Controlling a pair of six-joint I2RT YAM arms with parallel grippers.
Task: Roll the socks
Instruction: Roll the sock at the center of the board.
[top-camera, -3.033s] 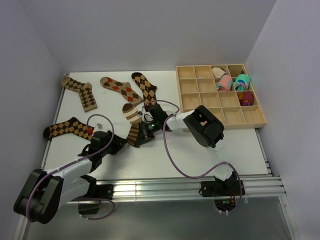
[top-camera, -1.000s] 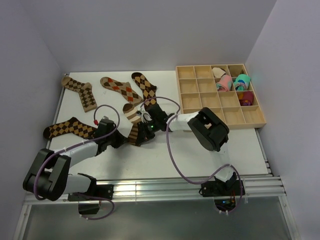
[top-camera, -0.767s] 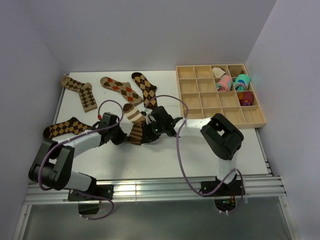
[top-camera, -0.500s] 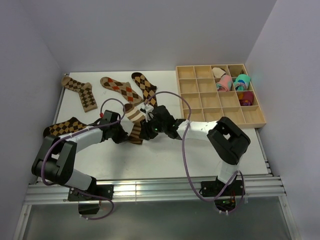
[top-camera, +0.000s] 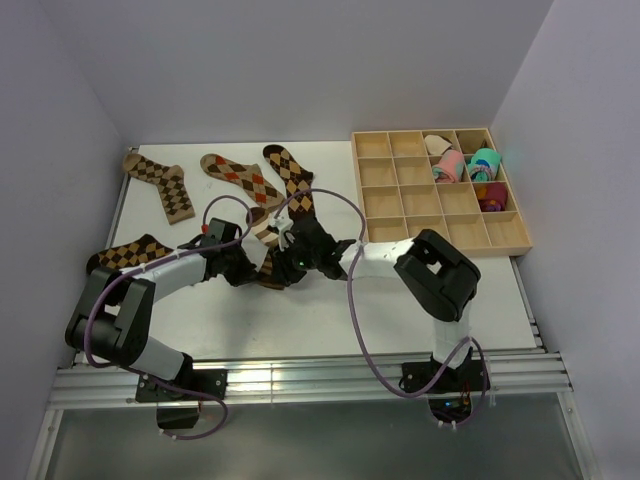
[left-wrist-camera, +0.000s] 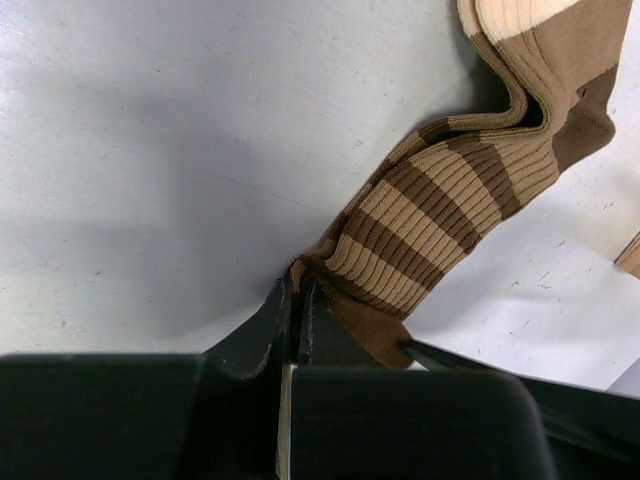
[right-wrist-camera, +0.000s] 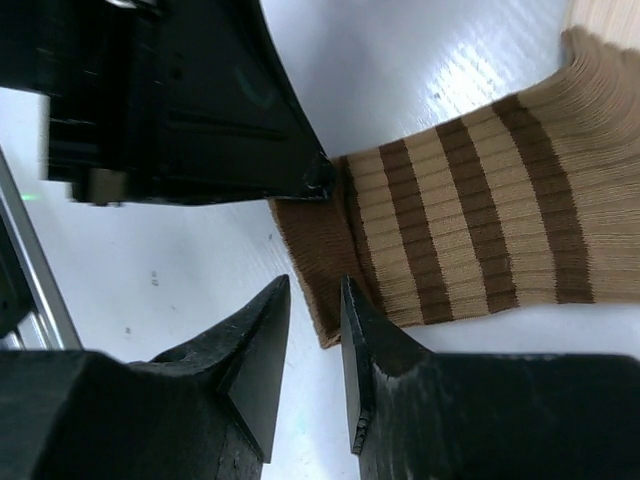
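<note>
The white desk (top-camera: 420, 305) carries everything. At its far right sits a wooden tray (top-camera: 356, 170) divided into square compartments.

Both arms reach inward and meet near the middle of the desk. The left arm (top-camera: 160, 275) stretches in from the left and the right arm (top-camera: 430, 270) bends in from the right.

Four argyle socks lie flat, apart from one another. One (top-camera: 160, 185) is at the far left, one (top-camera: 240, 180) is at the far middle, and one (top-camera: 290, 175) is beside that. The fourth (top-camera: 130, 255) lies at the left edge, close to the left arm.

The striped sock (top-camera: 268, 240) lies between the two grippers. It is buckled into a fold along its length, and its brown cuff points toward the near edge.

The left gripper (left-wrist-camera: 297, 300) has its fingers pressed together, pinching the edge of the cuff of this sock (left-wrist-camera: 440, 210).

The right gripper (right-wrist-camera: 315, 285) faces it from the other side. Its fingers stand a little apart with bare desk showing between them. A corner of the cuff (right-wrist-camera: 470, 230) lies in the gap and is not clamped.

Pink (top-camera: 450, 165) and teal (top-camera: 485, 160) rolled bundles fill a few far-right compartments of the tray.
</note>
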